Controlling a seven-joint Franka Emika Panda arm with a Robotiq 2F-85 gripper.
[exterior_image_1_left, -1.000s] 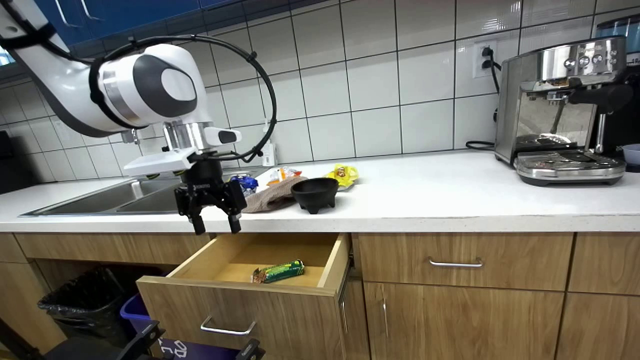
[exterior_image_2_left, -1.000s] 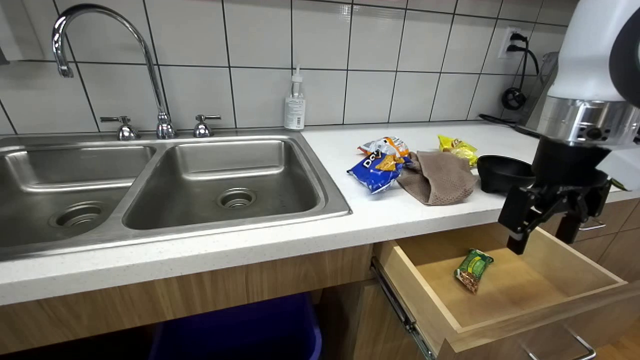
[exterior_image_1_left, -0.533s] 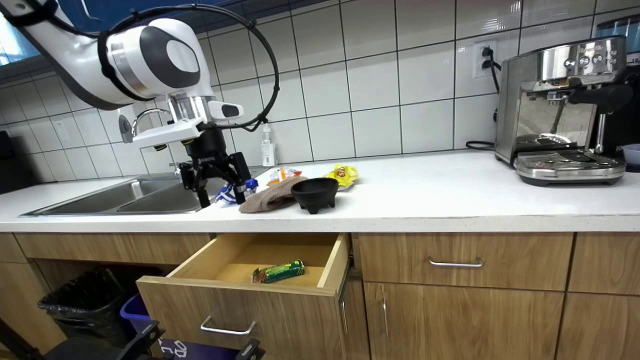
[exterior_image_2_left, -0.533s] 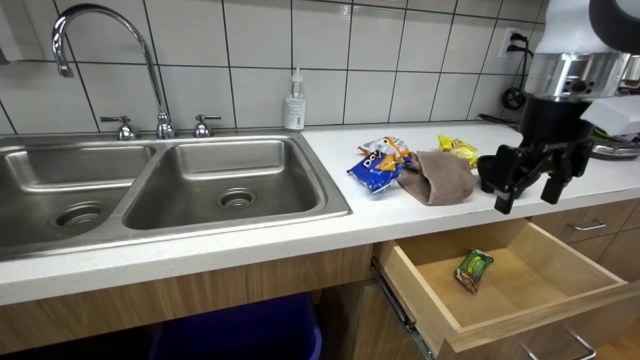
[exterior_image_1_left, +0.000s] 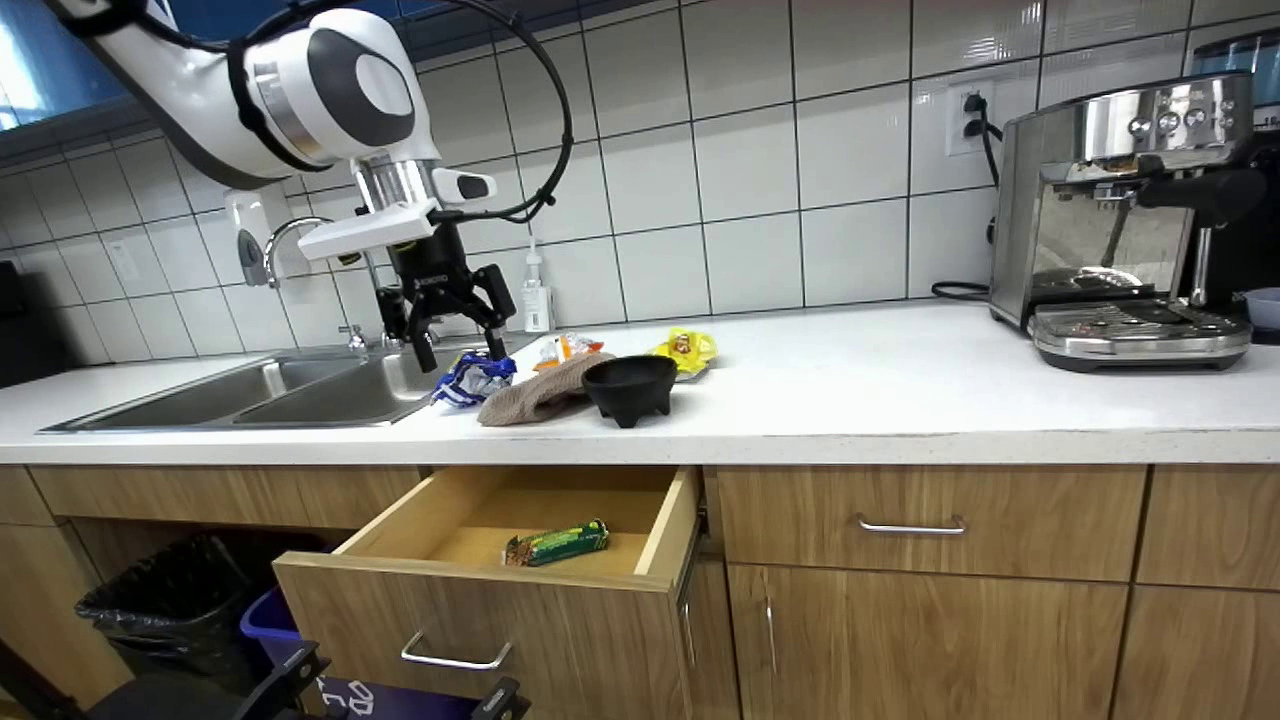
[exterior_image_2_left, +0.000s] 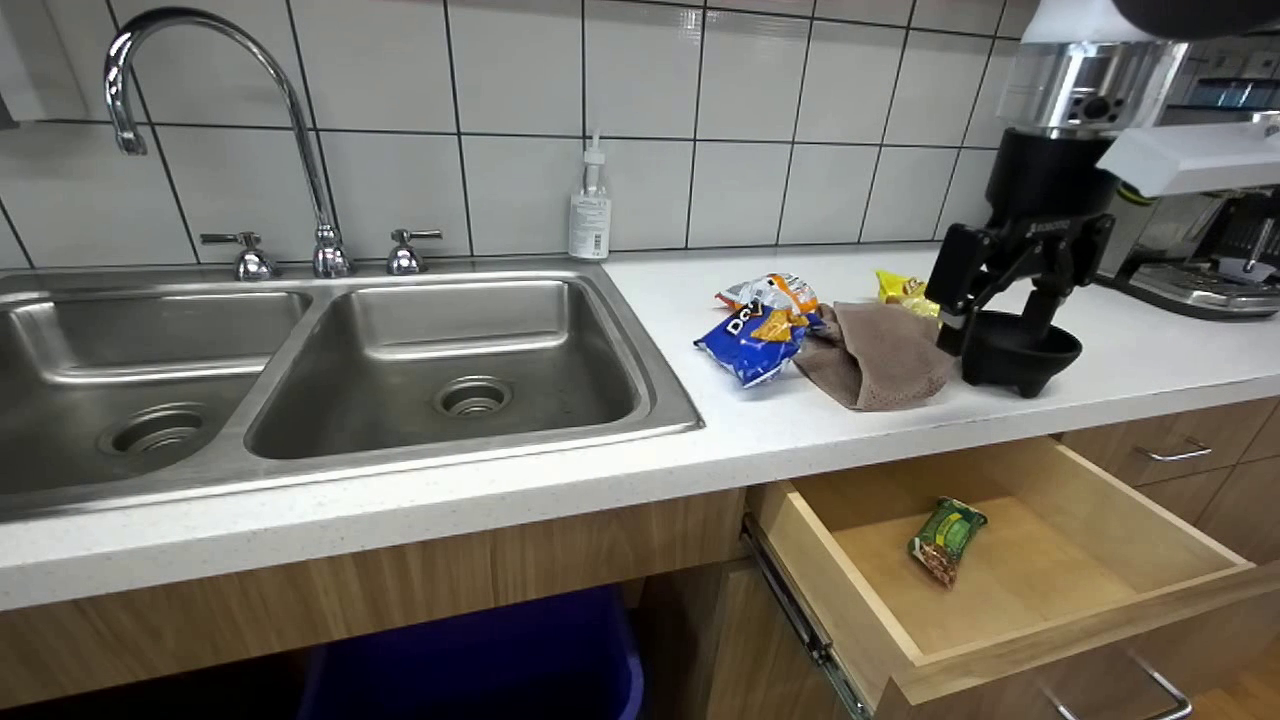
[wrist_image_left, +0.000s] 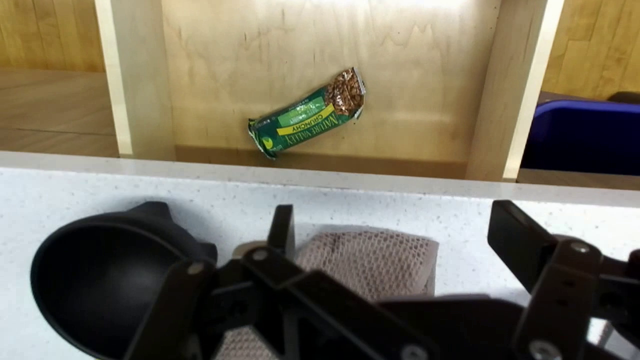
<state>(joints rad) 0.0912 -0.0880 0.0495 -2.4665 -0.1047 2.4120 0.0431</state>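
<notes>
My gripper is open and empty, held above the counter. In the wrist view its fingers are spread wide over a brown mesh cloth, with white counter showing between them. A black footed bowl stands beside the cloth; it also shows in both exterior views, partly behind a finger in the latter. A blue chip bag, an orange-and-white bag and a yellow bag lie around the cloth. A green granola bar packet lies inside the open drawer.
A double steel sink with a faucet and a soap bottle is beside the bags. A coffee machine stands farther along. Bins stand under the counter. Black jaw-like parts show at the bottom edge.
My gripper has risen from low over the open drawer and moved back over the counter near the cloth and bowl. It stays open. The packet, bags, cloth and drawer have not moved.
</notes>
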